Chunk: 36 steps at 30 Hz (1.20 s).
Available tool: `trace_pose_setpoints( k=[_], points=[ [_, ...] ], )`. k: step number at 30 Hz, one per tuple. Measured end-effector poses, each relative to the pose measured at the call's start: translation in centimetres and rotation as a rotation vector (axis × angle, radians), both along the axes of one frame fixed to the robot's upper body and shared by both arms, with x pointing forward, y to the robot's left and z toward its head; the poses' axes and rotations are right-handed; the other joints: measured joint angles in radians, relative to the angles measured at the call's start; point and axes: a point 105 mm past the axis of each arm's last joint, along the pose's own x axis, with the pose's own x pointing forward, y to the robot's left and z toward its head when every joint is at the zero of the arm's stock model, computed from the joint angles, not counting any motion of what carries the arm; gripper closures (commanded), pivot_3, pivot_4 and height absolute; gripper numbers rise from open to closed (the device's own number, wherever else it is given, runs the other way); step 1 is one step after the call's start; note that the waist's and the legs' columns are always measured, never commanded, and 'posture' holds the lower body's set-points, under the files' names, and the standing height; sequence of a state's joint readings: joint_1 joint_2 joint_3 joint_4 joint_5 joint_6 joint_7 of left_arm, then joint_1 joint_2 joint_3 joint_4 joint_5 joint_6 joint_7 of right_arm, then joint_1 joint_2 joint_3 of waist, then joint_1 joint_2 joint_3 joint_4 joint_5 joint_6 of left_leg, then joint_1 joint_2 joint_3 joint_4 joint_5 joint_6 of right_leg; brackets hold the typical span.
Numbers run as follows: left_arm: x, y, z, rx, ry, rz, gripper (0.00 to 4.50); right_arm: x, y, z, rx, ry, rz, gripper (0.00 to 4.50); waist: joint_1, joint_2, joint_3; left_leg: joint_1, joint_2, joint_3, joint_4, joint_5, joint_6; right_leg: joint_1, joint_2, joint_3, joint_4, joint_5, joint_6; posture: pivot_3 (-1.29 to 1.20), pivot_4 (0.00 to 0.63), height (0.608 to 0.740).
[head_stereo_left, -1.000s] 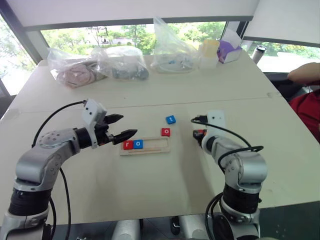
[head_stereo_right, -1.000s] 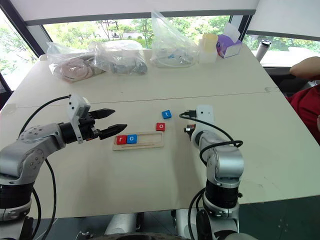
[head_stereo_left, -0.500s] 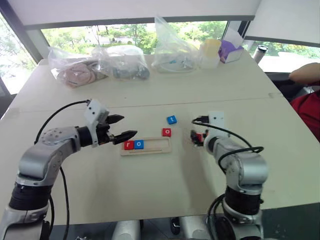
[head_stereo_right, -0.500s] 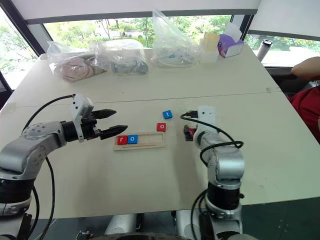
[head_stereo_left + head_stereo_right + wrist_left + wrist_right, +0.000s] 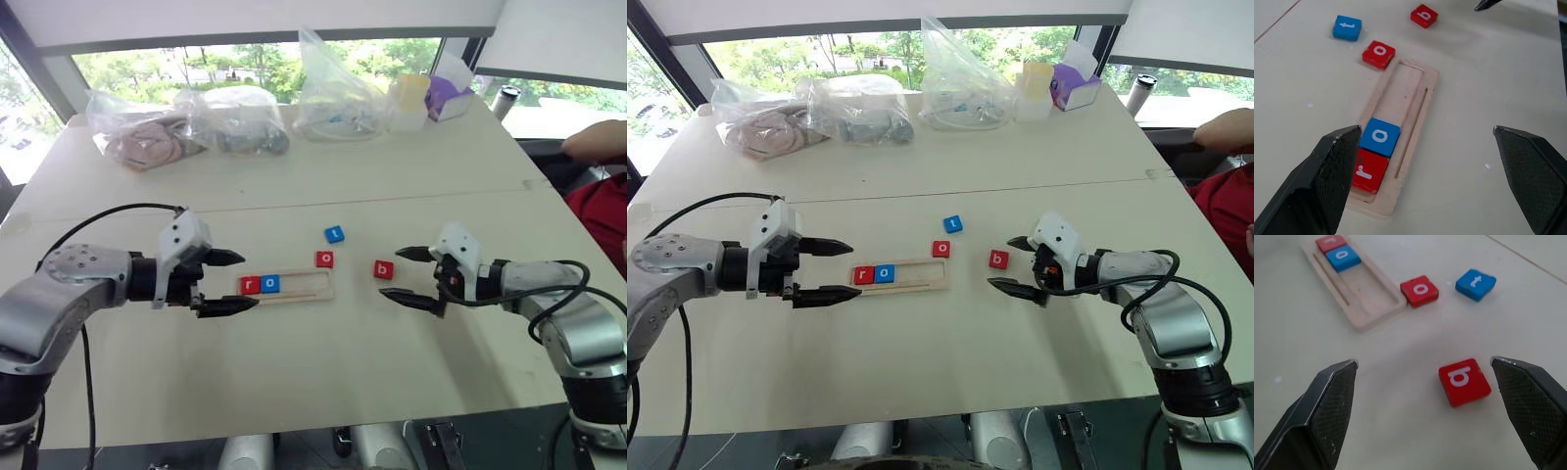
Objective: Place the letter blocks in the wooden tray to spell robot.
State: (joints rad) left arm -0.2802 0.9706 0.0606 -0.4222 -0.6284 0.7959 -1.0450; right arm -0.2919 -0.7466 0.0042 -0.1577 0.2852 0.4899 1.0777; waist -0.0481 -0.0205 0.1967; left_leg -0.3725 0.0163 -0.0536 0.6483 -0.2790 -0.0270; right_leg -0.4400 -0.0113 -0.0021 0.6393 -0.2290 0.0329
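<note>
The wooden tray is a narrow, shallow strip of pale wood with a thin raised rim, lying flat on the table just ahead of the left tool's fingertips; its end nearest that tool holds a red r block touching a blue o block, both flat squares with rounded corners and white lowercase letters, and the rest of the tray is bare wood. A red o block sits on the table just past the tray's far corner, a blue t block a little beyond it, slightly turned. The red b block lies flat on the table between the tray and the right tool, just off that tool's fingertips and touching neither finger. A second ago the b block was pinched in the right tool, which pointed steeply down with its jaws shut; now the block has been let go, the jaws stand wide, and the arm has swung out to the right, so the tool reaches nearly level toward the tray. The left tool, jaws wide and holding nothing as before, has drawn back slightly from the tray and points across toward it, its black textured fingers framing the tray's filled end in the left wrist view
</note>
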Motion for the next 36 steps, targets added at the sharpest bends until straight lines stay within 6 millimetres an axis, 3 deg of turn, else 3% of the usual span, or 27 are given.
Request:
trace_pose_setpoints(
  k=[4,9,12,15,17,23,25,29,32,36],
  points=[
    [-0.1,-0.2,-0.1,0.008,-0.015,0.011,0.0,2.7,-0.6,-1.7,-0.04,-0.016,0.021,0.03,0.004,0.0,0.001,-0.001,0.0,-0.001,0.0,0.0,0.0,0.0,0.0,0.0,0.0,0.001,-0.001,0.0,0.15,0.74],
    [0.0,0.1,-0.6,0.008,-0.01,0.05,0.0,3.5,-0.1,-3.4,-0.064,-0.019,0.073,0.03,0.008,0.0,0.001,-0.001,0.0,-0.002,-0.001,0.0,0.0,0.0,0.0,0.0,0.001,0.003,0.003,0.0,0.15,0.74],
    [0.0,0.3,-0.8,0.008,-0.012,0.072,0.0,3.8,-0.1,-3.5,-0.071,-0.053,0.106,0.83,0.008,0.0,0.001,-0.001,0.0,-0.002,-0.001,0.0,0.0,0.0,0.0,0.0,0.001,0.004,0.002,0.0,0.15,0.74],
    [0.0,0.4,-1.1,0.008,-0.006,0.087,0.0,3.7,0.1,-3.8,-0.054,-0.052,0.125,2.53,0.008,0.0,0.001,0.0,0.0,-0.002,0.0,0.0,0.0,0.001,0.0,0.0,0.001,0.003,0.002,0.0,0.15,0.74],
    [0.0,0.4,-1.3,0.006,-0.004,0.096,0.0,3.6,0.1,-3.8,-0.049,-0.051,0.128,3.3,0.008,0.0,0.001,0.0,0.0,-0.002,0.0,0.0,0.0,0.001,0.0,0.0,0.002,0.002,0.0,0.0,0.15,0.74],
    [-0.2,1.2,-1.6,0.021,0.007,0.123,0.0,3.8,0.2,-3.5,-0.024,-0.022,0.104,3.29,0.007,0.0,0.001,0.001,0.0,-0.002,0.001,0.0,-0.001,0.001,0.0,0.0,0.005,0.003,0.0,0.0,0.15,0.74],
    [-0.4,2.1,-1.9,0.052,0.027,0.137,0.0,4.1,1.8,-2.2,0.023,-0.01,0.105,3.29,0.0,0.0,0.001,0.001,0.0,0.0,0.001,0.0,-0.001,-0.002,0.0,0.003,0.007,0.004,0.001,0.0,0.15,0.74],
    [-1.1,5.1,-2.2,0.139,0.055,0.156,0.0,4.1,9.8,2.6,0.107,-0.135,0.256,3.29,-0.016,0.001,0.001,0.002,0.003,-0.004,-0.001,0.0,-0.001,-0.003,0.003,0.001,0.01,0.004,-0.001,0.0,0.15,0.74],
    [-1.2,6.5,-2.1,0.164,0.058,0.174,0.0,3.1,13.2,2.0,0.078,-0.128,0.339,3.29,0.005,0.001,0.001,0.001,0.004,-0.006,-0.002,0.0,-0.001,-0.003,0.003,-0.002,0.01,0.001,-0.006,0.0,0.15,0.74],
    [-1.0,6.9,-2.0,0.155,0.05,0.193,0.0,3.3,14.8,0.1,0.042,-0.082,0.357,3.29,0.017,0.001,0.001,-0.001,0.0,-0.003,0.0,0.0,-0.001,-0.003,-0.002,-0.001,0.008,0.001,-0.005,0.0,0.15,0.74]
  ],
)
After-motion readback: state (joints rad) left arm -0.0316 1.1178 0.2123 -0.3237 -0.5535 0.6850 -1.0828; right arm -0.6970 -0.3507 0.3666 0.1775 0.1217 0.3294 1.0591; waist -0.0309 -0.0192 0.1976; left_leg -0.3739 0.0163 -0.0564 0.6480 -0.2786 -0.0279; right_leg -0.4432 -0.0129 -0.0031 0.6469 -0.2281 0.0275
